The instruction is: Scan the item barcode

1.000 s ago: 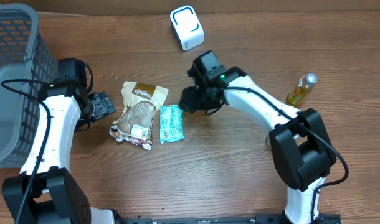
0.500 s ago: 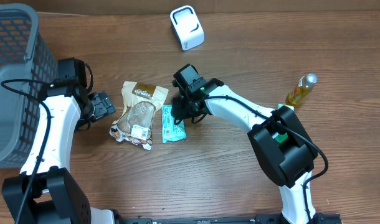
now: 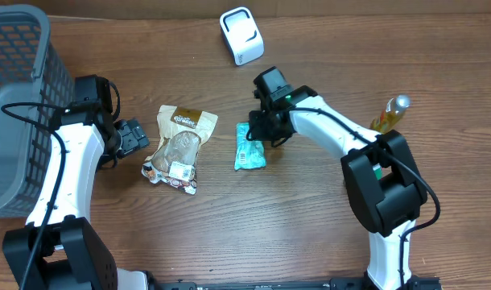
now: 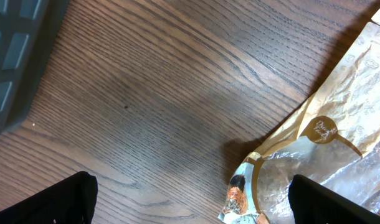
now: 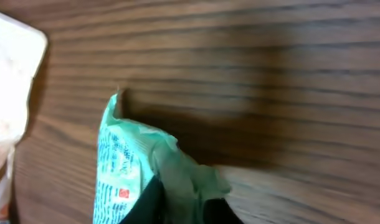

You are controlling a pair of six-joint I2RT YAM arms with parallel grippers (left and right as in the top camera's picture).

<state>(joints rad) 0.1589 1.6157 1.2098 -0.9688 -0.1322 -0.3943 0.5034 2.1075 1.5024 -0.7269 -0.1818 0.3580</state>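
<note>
A brown wood-grain desk point(image 3: 310, 234) is shown. A grey mesh basket point(image 3: 20, 97) is set at its far left corner, and a white barcode scanner point(image 3: 241, 35) near the middle of the far edge. A brown snack bag point(image 3: 179, 149) is laid left of centre. A teal packet point(image 3: 249, 147) is seen to its right, apart from it. A small bottle of yellow liquid point(image 3: 389, 117) is placed toward the right edge.
</note>
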